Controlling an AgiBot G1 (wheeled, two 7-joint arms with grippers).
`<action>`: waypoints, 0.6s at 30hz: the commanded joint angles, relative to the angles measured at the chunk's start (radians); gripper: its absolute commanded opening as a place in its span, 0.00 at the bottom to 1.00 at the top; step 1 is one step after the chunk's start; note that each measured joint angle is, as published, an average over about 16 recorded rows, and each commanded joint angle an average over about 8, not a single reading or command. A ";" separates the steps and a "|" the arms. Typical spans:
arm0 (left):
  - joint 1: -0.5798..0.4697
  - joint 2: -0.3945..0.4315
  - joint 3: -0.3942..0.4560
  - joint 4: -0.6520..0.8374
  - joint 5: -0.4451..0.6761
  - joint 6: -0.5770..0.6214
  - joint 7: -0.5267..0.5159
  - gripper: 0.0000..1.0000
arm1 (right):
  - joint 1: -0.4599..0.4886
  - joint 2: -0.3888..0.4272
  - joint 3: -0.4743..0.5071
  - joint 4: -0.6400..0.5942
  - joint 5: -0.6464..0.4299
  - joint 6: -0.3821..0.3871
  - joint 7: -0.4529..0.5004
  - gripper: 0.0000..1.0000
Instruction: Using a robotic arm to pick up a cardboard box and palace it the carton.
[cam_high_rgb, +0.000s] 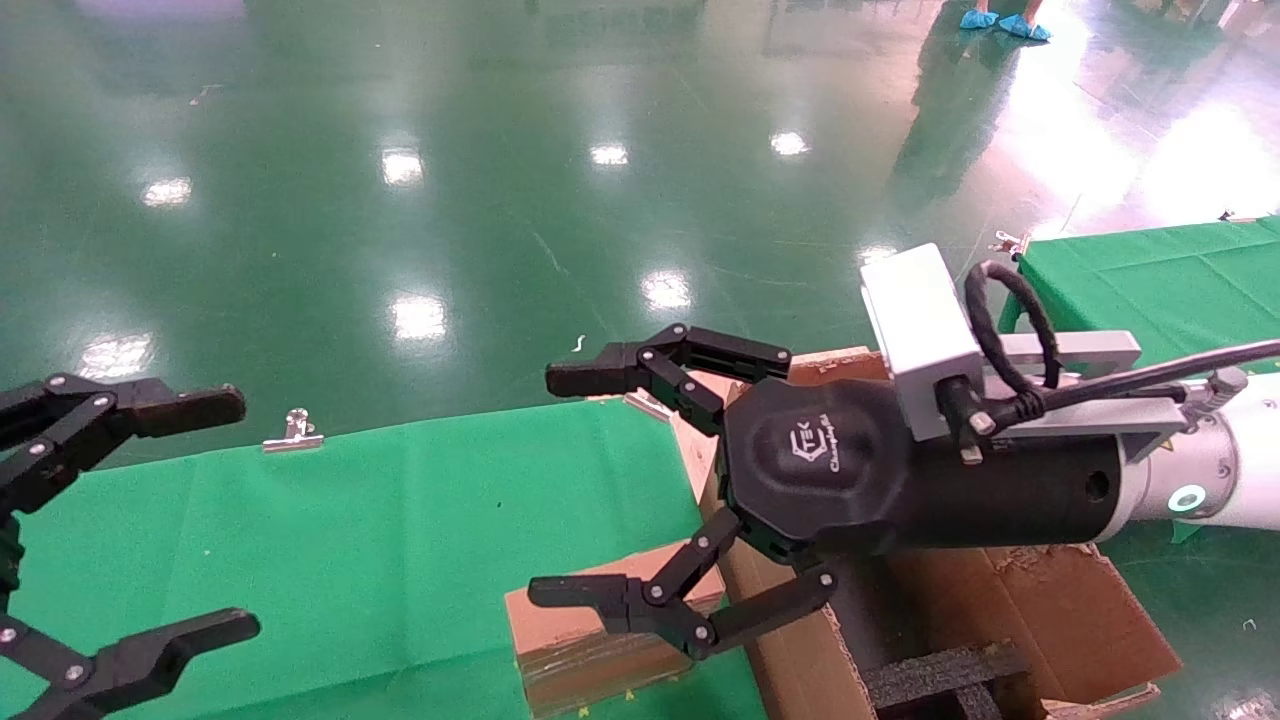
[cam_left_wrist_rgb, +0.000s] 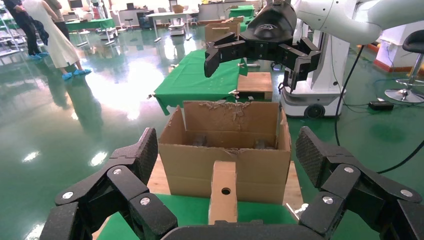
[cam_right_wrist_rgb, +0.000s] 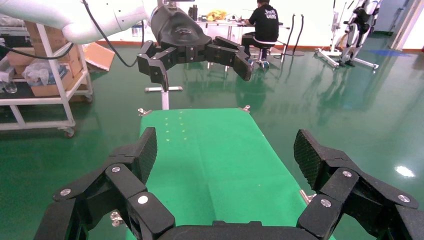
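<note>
Right black multi-link gripper (cam_high_rgb: 640, 490), jaws wide and empty, hovers above small brown cardboard box (cam_high_rgb: 585, 650) beside large brown corrugated carton (cam_high_rgb: 1080, 610) on green counter (cam_high_rgb: 380, 540); left gripper (cam_high_rgb: 130, 520) parked open.

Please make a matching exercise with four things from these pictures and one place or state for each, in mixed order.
1. cardboard box
2. carton
3. right gripper
4. left gripper

a. open, above the box
b. open, at the table's left end
c. on the green cloth, beside the carton
d. flaps ragged, black foam inside

Pairs: 1-c, 2-d, 3-a, 4-b
</note>
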 joint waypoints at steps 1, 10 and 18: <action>0.000 0.000 0.000 0.000 0.000 0.000 0.000 1.00 | 0.000 0.000 0.000 0.000 0.000 0.000 0.000 1.00; 0.000 0.000 0.000 0.000 0.000 0.000 0.000 1.00 | 0.000 0.000 0.000 0.000 0.000 0.000 0.000 1.00; 0.000 0.000 0.000 0.000 0.000 0.000 0.000 0.23 | 0.000 0.000 0.000 0.000 0.000 0.000 0.000 1.00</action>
